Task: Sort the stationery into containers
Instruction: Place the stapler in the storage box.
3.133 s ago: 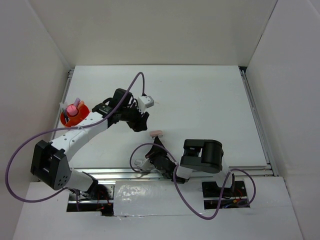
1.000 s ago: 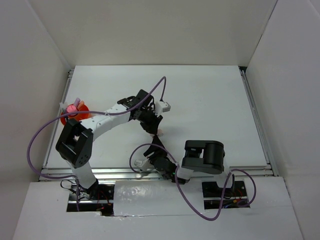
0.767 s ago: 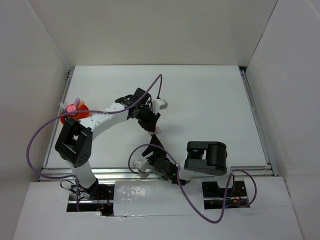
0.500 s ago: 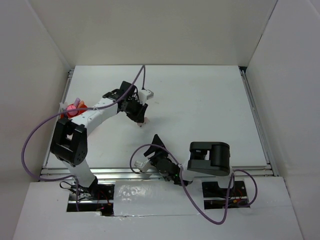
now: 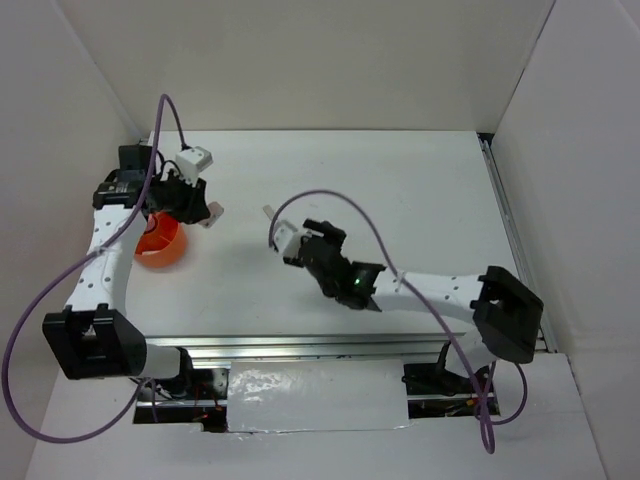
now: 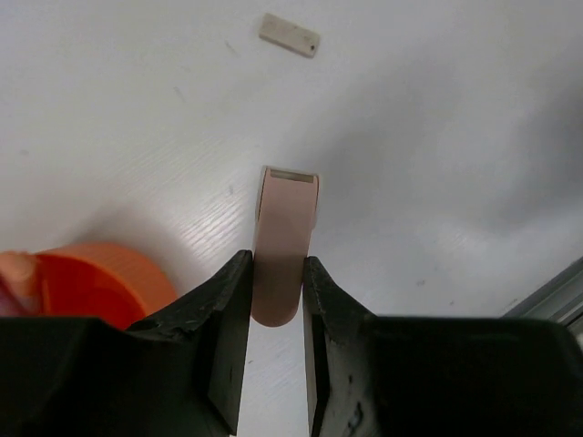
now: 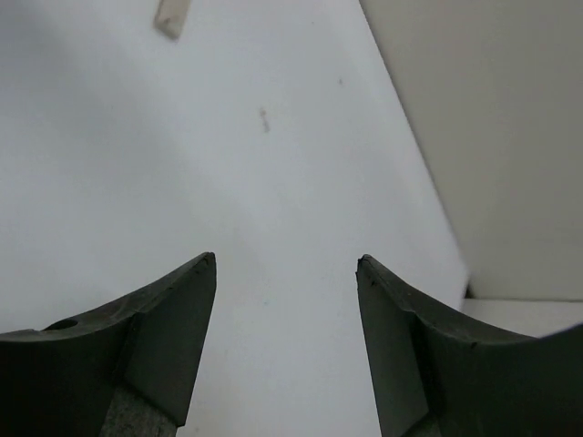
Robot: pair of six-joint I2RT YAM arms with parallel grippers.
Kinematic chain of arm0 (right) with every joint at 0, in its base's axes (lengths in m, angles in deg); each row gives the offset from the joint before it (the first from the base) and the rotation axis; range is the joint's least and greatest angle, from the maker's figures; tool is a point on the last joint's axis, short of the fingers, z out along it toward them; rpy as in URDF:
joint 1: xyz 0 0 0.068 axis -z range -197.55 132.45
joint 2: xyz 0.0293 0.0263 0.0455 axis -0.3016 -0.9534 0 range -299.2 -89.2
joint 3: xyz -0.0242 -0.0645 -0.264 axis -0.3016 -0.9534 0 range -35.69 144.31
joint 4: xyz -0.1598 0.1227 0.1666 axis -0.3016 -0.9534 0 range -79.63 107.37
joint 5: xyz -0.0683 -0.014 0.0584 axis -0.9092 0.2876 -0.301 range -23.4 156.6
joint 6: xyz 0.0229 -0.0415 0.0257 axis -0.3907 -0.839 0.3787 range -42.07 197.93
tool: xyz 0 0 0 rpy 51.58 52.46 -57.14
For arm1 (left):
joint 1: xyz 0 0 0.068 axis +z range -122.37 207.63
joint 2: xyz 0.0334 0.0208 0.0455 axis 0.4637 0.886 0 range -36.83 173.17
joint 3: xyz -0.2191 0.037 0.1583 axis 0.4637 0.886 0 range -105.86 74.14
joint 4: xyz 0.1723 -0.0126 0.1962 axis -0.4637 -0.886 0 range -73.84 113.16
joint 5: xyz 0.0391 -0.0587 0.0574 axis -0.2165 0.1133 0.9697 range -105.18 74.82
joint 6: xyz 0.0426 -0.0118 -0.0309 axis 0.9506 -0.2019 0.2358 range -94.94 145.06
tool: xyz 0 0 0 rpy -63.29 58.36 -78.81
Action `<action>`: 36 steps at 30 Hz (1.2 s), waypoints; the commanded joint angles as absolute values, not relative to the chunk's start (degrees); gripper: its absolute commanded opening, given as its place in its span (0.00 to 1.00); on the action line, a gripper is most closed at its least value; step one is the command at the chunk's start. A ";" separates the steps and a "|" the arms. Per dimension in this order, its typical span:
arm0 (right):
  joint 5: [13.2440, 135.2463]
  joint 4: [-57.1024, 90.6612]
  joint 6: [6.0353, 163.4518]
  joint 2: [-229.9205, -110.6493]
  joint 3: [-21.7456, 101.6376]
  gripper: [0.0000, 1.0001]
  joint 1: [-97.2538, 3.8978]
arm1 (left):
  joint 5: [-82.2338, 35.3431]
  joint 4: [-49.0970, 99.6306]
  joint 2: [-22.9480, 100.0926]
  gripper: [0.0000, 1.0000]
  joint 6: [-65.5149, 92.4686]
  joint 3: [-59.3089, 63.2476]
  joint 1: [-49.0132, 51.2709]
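**Left hand [image 6: 276,259] bringing a pinkish block [image 6: 287,205] to the tub [image 6: 100,278]**

Having swung over from mid-tabletop [image 5: 400,190], the left hand is pinching the block in a narrow grip just beside the tub, so a drop is looking close. The right hand [image 7: 287,264], newly reaching out well away from the tub, is gaping wide and empty toward a white block [image 7: 172,15]. The left arm [image 5: 100,270] is hiding part of the tub from above, and the wrist view is cutting off its contents.
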State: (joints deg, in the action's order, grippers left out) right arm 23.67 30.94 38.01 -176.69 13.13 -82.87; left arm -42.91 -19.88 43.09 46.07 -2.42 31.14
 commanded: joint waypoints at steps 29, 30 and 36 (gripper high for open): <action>44.90 -9.08 68.96 -175.25 26.98 0.70 -65.63 | -42.87 -43.73 50.52 0.00 93.96 -12.17 58.48; 44.81 -9.08 68.96 -175.51 27.15 0.70 -65.80 | -42.70 -43.55 50.70 0.00 93.96 -12.08 58.39; 44.63 -9.17 69.23 -176.21 27.59 0.70 -65.28 | -42.17 -42.05 52.99 0.00 93.17 -11.64 58.30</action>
